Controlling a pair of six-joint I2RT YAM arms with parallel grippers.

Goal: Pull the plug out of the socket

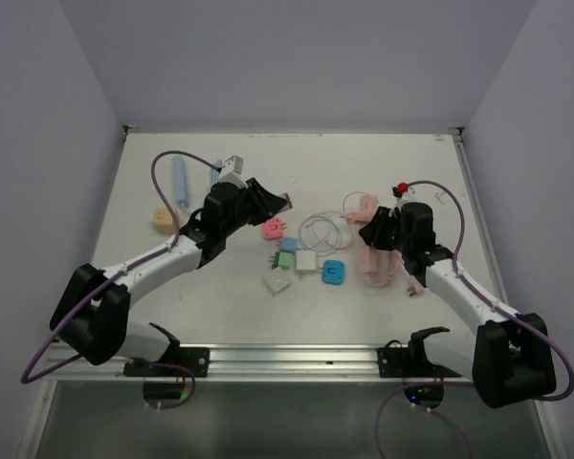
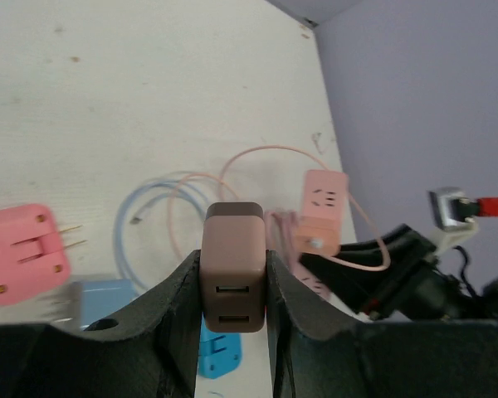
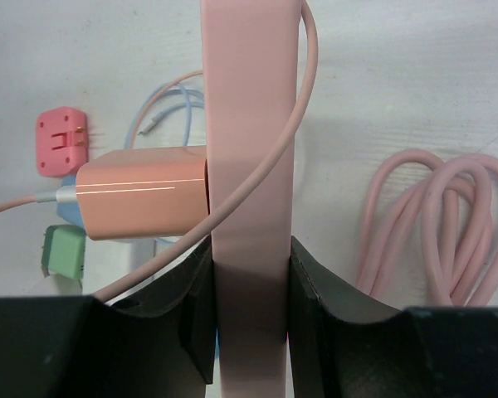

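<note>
**A:** Where is the plug [image 3: 141,203] sitting?

**B:** It is sitting in the socket [image 3: 249,124], sticking out of the face that is pointing left in the right wrist view. The right fingers [image 3: 315,315] are clamping the socket across its narrow width and holding it up off the desk [image 1: 316,163].

**A:** How is the socket lying?

**B:** Its long axis is running straight away from the right wrist. The plug's body is lying square to that axis, pointing sideways toward the left arm's half of the desk.

**A:** So the left arm is the nearer one for the pull?

**B:** I am judging so, since the plug is facing its way. But the left fingers [image 2: 178,307] are closed on a brown charger [image 2: 232,265] (two ports are showing toward the camera). In the top view they are hanging well apart from the socket, across the middle of the desk.

**A:** Which way is the pull needing to go?

**B:** Along the plug's own length, straight out from the socket's face and toward the left arm, with the right fingers bracing the socket. Pulling along the socket's long axis would only be levering the pins.

**A:** Is anything staying unclear?

**B:** The plug is looking flush against the socket, but the pins are hidden, so I cannot tell how deep they are sitting.
</note>
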